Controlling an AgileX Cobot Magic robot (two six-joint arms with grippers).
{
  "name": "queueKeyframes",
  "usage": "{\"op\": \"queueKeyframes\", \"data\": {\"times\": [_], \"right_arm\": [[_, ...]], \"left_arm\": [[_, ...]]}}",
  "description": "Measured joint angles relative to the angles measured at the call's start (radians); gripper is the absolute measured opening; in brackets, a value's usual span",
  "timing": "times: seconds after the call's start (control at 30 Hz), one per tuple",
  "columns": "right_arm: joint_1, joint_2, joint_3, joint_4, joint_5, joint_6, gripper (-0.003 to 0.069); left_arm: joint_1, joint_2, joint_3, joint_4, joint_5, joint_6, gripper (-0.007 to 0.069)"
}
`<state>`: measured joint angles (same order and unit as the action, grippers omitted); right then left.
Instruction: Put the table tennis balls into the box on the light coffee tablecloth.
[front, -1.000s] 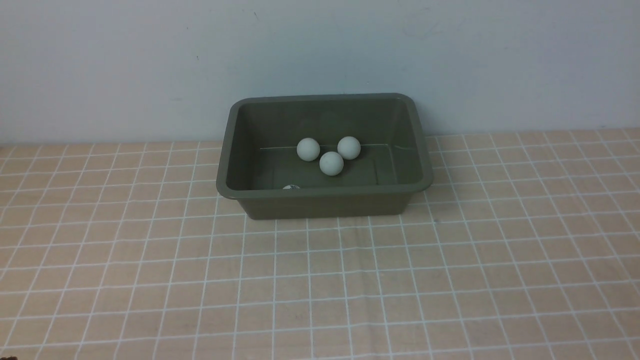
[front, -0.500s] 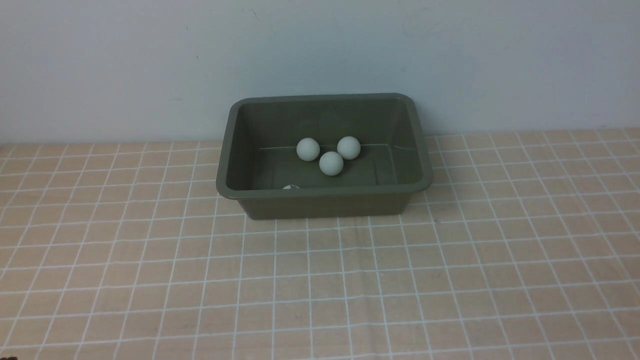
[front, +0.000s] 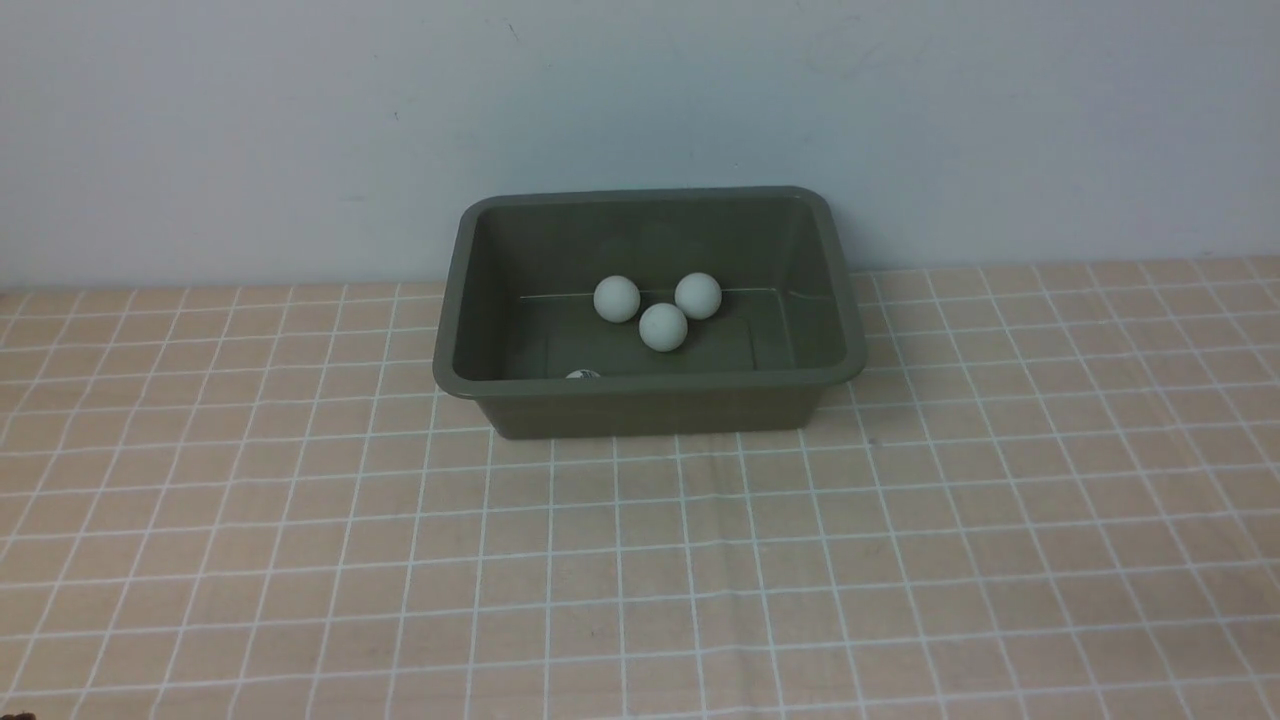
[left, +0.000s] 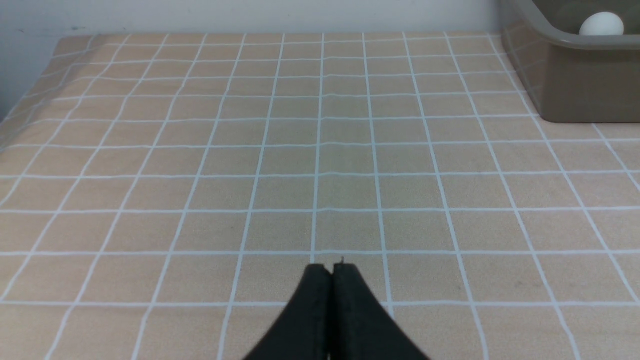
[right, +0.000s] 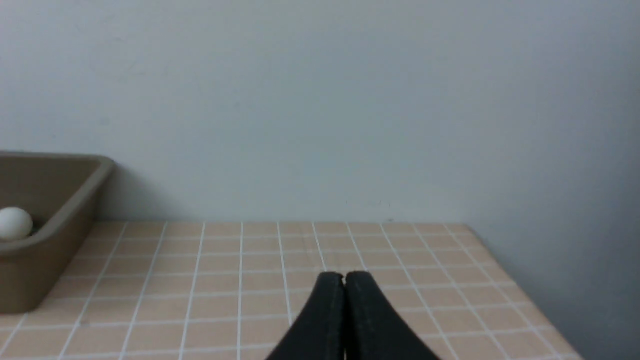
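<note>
The olive-green box (front: 455, 300) stands at the back middle of the light coffee tablecloth (front: 640, 560), against the wall. Three table tennis balls lie together on its floor: one (front: 616, 299), one (front: 697, 295) and one (front: 662, 326). The top of another ball (front: 582, 375) peeks over the near wall. Neither arm shows in the front view. In the left wrist view my left gripper (left: 332, 269) is shut and empty above bare cloth, with the box (left: 575, 85) and a ball (left: 601, 24) far off. My right gripper (right: 344, 276) is shut and empty too, the box (right: 45, 260) away to its side.
A pale wall (front: 640, 110) rises right behind the box. In the right wrist view the cloth ends at the table's edge (right: 505, 285), beyond my right gripper. Only grid-lined cloth lies between both grippers and the box.
</note>
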<state>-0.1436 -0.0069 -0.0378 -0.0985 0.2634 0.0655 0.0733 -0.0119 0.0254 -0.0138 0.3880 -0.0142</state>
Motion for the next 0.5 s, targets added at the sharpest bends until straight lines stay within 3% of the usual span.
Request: {"op": "queueKeyframes", "data": {"times": [0.5], "right_arm": [[0.095,-0.003,0.060,-0.019,0.140,0.015,-0.0017]], "left_arm": [[0.000,0.000,0.000,-0.001,0.000,0.000,-0.0069]]}}
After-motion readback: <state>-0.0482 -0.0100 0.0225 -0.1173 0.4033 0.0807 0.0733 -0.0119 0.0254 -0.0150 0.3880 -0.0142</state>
